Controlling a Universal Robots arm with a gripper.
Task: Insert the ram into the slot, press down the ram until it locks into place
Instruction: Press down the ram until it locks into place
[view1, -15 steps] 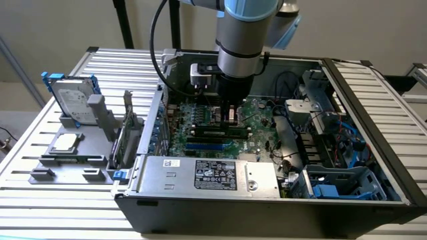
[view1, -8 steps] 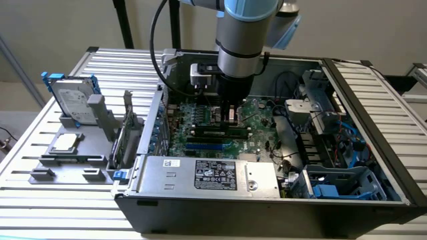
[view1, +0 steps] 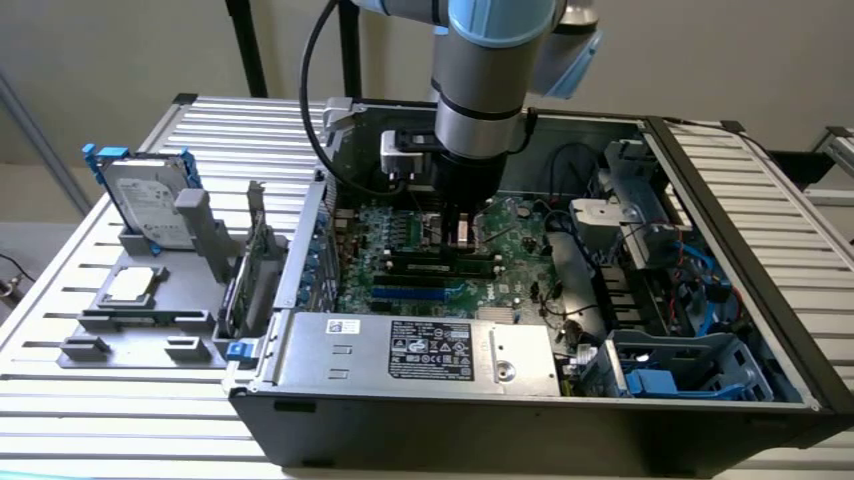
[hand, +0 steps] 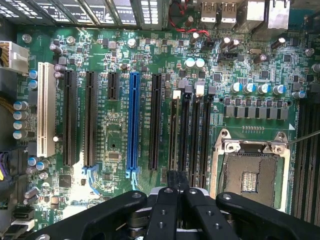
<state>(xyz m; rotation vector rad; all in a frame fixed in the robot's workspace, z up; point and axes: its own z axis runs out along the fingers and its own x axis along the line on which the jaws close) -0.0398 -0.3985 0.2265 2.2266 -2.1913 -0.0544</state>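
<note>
Gripper (hand: 172, 192) closed narrowly, at lower centre of the wrist view; ram (hand: 173, 131) seated edge-on in slot (hand: 173, 150), long axis vertical in frame

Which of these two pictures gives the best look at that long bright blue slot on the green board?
The wrist view: the blue slot runs its whole length in plain sight, unobstructed, among black slots. In the exterior view the blue slot is a thin strip seen at a slant deep in the computer case, below the arm's tool.
</note>
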